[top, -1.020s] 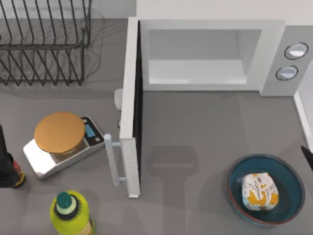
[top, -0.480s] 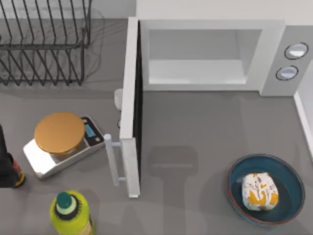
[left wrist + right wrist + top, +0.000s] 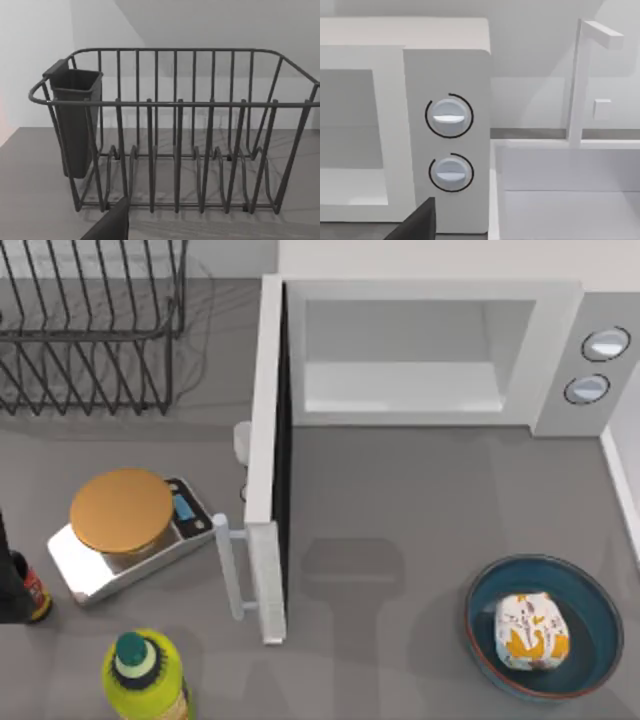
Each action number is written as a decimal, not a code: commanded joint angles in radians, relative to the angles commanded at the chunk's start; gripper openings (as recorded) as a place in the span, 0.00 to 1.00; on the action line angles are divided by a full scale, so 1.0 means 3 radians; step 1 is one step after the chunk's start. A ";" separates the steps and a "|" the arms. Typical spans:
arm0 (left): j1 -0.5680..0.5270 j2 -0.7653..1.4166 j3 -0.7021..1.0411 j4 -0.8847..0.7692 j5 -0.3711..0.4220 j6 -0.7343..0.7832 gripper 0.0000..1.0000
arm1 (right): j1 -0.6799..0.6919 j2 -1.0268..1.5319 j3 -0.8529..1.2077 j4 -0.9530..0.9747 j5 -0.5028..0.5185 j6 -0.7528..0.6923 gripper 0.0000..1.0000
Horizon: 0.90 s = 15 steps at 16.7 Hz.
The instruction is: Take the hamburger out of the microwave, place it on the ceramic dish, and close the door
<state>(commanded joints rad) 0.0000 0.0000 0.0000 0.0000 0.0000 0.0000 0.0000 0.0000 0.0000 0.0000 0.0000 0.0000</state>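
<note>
Top view, hamburger (image 3: 531, 631) in ceramic dish (image 3: 589, 592), door (image 3: 262, 470) open; pincer states untellable

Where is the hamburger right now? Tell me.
In the top view the hamburger lies inside the ceramic dish at the table's front right, in front of the microwave and well right of the open door.

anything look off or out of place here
Only the door: it stands wide open on the microwave, cavity bare. The hamburger sits upright in the ceramic dish; nothing is spilled or tipped.
</note>
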 joint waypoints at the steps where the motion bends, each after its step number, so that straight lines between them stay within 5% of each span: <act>1: 0.0000 0.0000 0.0000 0.0000 0.0000 0.0000 0.70 | 0.0000 0.0000 0.0000 0.0000 0.0000 0.0000 1.00; 10: 0.0000 0.0000 0.0000 0.0000 0.0000 0.0000 0.02 | 0.0000 0.0000 0.0000 0.0000 0.0000 0.0000 1.00; 15: 0.0000 0.0000 0.0000 0.0000 0.0000 0.0000 0.00 | 0.0000 0.0000 0.0000 0.0000 0.0000 0.0000 1.00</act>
<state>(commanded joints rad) 0.0000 0.0000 0.0000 0.0000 0.0000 0.0000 0.0000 0.0000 0.0000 0.0000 0.0000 0.0000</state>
